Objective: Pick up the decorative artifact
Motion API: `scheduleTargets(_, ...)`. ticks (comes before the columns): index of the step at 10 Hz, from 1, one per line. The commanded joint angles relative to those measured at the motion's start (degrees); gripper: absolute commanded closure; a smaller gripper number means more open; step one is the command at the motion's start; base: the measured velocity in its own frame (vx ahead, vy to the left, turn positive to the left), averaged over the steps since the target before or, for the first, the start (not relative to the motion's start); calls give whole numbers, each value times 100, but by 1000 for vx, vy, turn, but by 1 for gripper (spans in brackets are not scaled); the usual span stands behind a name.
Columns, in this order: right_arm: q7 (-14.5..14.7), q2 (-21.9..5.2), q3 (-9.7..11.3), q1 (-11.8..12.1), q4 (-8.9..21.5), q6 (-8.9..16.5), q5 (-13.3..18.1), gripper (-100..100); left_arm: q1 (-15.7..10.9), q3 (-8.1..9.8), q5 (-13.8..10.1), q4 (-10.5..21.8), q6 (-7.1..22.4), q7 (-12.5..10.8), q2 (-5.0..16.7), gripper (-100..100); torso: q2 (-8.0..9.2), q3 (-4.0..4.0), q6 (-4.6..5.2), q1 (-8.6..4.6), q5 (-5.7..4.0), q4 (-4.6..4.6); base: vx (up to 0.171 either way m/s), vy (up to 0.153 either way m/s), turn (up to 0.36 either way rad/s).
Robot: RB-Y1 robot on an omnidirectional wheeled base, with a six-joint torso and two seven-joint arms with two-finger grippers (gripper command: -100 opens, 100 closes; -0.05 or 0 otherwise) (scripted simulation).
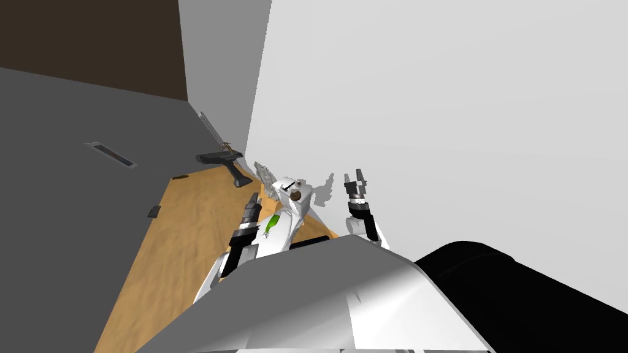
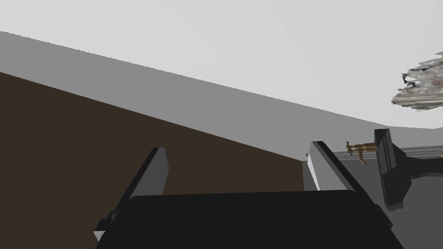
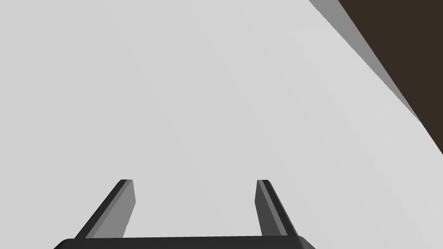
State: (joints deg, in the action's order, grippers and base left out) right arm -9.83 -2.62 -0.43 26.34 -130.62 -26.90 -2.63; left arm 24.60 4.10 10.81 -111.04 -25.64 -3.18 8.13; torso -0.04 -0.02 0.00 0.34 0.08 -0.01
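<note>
The robot's left gripper hangs low over a wooden surface with its two fingers spread wide and nothing between them. The thing most likely meant by the task is a grey, mottled piece with ragged edges (a judgement, since nothing else nearby looks as ornamental). It stands at the wall-side edge of the wooden surface, where the boards meet the pale wall. In the head view it lies just beyond the left gripper's tips and a little toward the robot's right. Its longer side appears to run roughly along that edge, though its outline is too broken to be sure. In the left wrist view it sits off the gripper's line, out past one finger, on the same side as a black stand and a small brown figure farther along the surface. The right gripper, fingers also apart and empty, is raised and faces the bare wall. The left arm is therefore the nearer one, and it would need to swing toward the wall before closing.
</note>
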Motion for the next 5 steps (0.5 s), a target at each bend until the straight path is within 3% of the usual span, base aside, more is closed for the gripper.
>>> scheduleTargets(1,0,0,0,0,0,0,0,0,-73,25,38,215,24,-21,15,-100,0,0,0,0,0,0,8,74,-32)
scheduleTargets(5,0,0,0,0,0,0,0,0,-227,57,81,680,55,-57,30,-100,4,2,0,-14,-3,1,-4,49,-33)
